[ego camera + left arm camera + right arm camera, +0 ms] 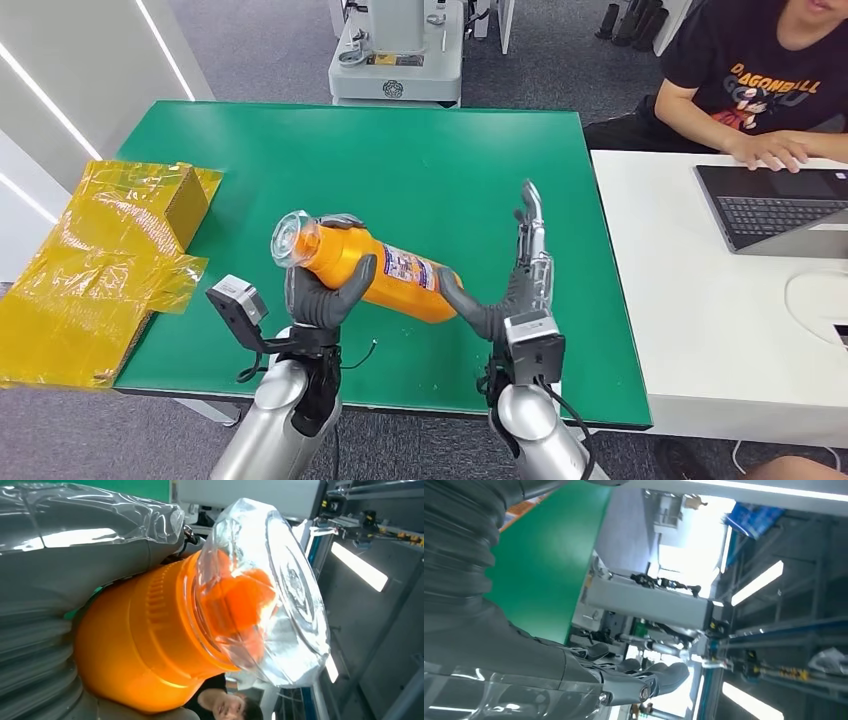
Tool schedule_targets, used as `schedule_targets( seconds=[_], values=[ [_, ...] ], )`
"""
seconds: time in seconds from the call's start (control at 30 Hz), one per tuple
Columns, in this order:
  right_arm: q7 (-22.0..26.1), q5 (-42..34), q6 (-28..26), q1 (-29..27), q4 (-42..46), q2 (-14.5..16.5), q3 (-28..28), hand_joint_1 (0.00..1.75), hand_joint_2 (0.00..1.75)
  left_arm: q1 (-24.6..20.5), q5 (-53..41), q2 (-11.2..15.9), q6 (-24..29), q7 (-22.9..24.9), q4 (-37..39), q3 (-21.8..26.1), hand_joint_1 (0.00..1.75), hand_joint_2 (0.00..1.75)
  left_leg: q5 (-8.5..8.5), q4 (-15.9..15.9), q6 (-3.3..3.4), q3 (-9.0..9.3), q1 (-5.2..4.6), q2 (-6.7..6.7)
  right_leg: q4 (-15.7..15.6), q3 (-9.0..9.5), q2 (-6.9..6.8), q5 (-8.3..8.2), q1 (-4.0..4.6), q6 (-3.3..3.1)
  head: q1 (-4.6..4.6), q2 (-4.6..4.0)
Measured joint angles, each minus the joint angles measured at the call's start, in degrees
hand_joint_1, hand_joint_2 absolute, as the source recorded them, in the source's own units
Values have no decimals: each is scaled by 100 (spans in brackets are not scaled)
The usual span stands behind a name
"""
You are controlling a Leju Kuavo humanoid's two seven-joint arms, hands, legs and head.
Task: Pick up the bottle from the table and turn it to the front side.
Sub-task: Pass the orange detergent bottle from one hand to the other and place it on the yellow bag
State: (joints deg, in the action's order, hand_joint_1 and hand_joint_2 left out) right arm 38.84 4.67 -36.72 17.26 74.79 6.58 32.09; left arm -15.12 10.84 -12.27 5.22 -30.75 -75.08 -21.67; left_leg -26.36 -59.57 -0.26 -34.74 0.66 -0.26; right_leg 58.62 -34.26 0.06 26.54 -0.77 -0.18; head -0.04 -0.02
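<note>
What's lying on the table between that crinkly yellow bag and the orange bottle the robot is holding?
Nothing: in the head view, bare green table separates the yellow bag from the orange bottle gripped by the left hand.

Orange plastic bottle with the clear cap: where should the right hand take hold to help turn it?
Grip the orange plastic bottle at its bare base end, coming from the robot's right. It lies tilted above the green table, the left hand wrapping its shoulder below the clear cap; the right hand sits at the base, fingers extended.
</note>
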Motion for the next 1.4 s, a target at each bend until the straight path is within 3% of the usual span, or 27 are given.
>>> schedule_targets(
  seconds=[0.13,0.37,0.57,0.67,0.83,1.0,1.17,1.27,1.4],
  values=[
    [120,-58,-282,-430,564,0,1,0,175,8,-61,2,182,-16,0,94,175,175,-2,2,0,-2,0,-1,0,0,0,3,0,0,-1,0],
    [127,-168,-321,-1047,1221,22,-1,0,175,89,-313,53,369,-17,-70,246,175,175,-2,3,0,-3,0,0,0,0,0,3,0,0,-1,0],
    [127,-47,-321,-1460,1731,22,-6,0,175,101,-1364,385,854,161,-384,408,175,175,-2,4,-1,-1,1,2,1,-1,2,3,1,-1,0,0],
    [127,58,-321,-1622,1983,23,-15,0,175,81,-2093,717,1068,432,-499,506,175,175,-1,6,-2,0,3,2,2,-1,2,4,2,-2,1,0],
    [127,17,-321,-1852,2264,24,-42,0,175,-64,-3131,1496,1339,774,-531,759,175,175,1,10,-5,1,6,6,4,-4,8,5,5,-4,0,0],
    [127,-130,-321,-1897,2323,24,-43,0,175,-463,-4694,2440,1710,1270,-465,872,175,175,4,10,-9,1,9,7,7,-5,9,4,6,-7,1,0],
    [127,-238,-315,-1858,2323,23,-38,0,175,-870,-5462,3233,1732,1391,-242,893,175,175,5,10,-11,2,8,9,7,-6,12,3,6,-8,1,0],
    [127,-293,-312,-1810,2323,22,-38,0,175,-1037,-5737,3470,1490,1492,-34,820,175,175,5,10,-11,2,7,9,6,-6,11,3,5,-8,1,0],
    [127,-327,-297,-1761,2333,22,-38,0,175,-1121,-5756,3544,1310,1507,357,588,175,175,5,10,-11,2,5,10,5,-6,12,2,4,-8,2,0]
  ],
)
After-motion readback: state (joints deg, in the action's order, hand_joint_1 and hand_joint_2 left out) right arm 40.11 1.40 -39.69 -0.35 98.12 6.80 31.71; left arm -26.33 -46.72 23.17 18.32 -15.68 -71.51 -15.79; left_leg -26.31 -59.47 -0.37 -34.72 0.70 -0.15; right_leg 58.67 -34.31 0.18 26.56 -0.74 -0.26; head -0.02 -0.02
